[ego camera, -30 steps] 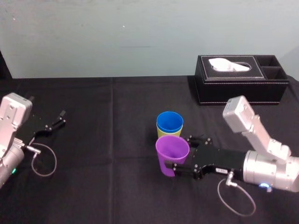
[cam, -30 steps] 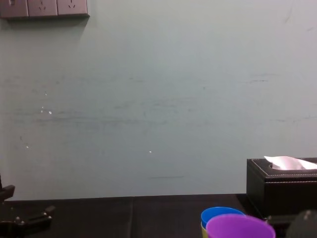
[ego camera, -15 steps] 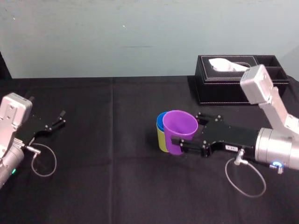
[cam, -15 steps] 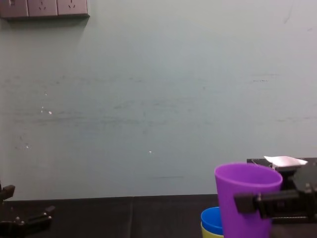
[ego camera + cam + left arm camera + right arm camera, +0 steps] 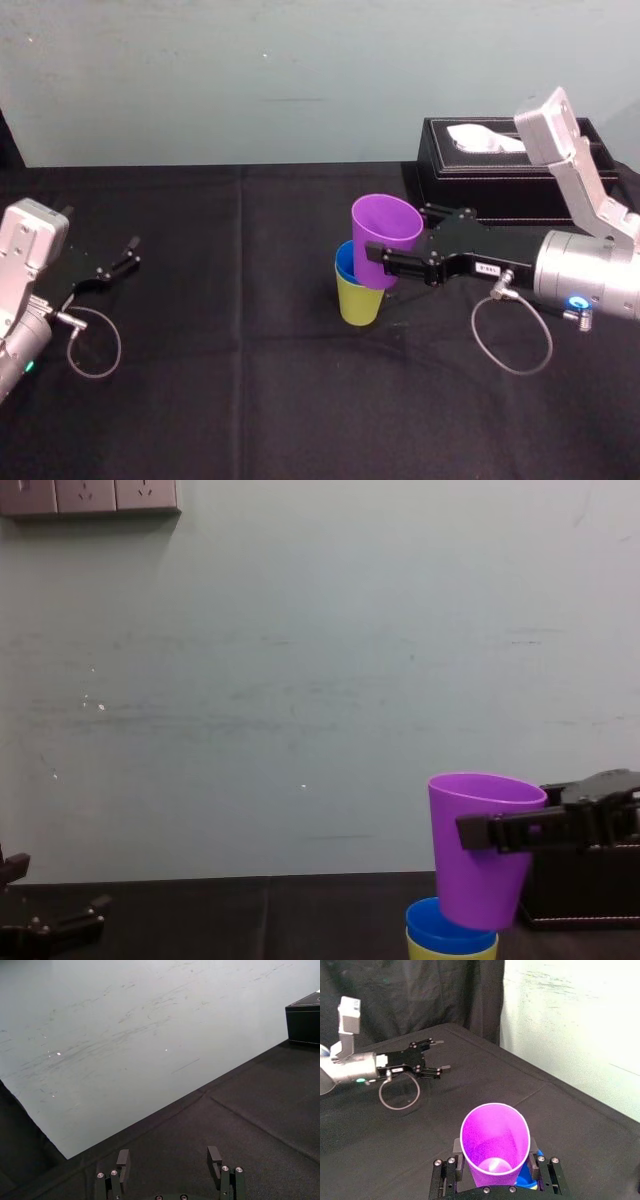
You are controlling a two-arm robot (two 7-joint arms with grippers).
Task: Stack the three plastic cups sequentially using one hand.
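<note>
The blue cup (image 5: 346,266) sits nested in the lime-green cup (image 5: 357,300) at mid-table. My right gripper (image 5: 386,254) is shut on the purple cup (image 5: 385,235) and holds it slightly tilted. The purple cup's base hangs at the blue rim, over its right side. In the chest view the purple cup (image 5: 484,850) overlaps the blue cup (image 5: 436,927). The right wrist view looks down into the purple cup (image 5: 495,1142), with a sliver of the blue cup (image 5: 528,1178) beneath. My left gripper (image 5: 122,258) rests open at the far left, nothing between its fingers (image 5: 123,1159).
A black tissue box (image 5: 515,175) stands at the back right, behind my right arm. A loose cable loop (image 5: 512,340) hangs under the right wrist. Black cloth covers the table (image 5: 240,380), with a pale wall behind.
My right gripper has lifted the purple cup from the table in front of the stacked pair and carried it up and back over the blue cup. The left arm has not moved.
</note>
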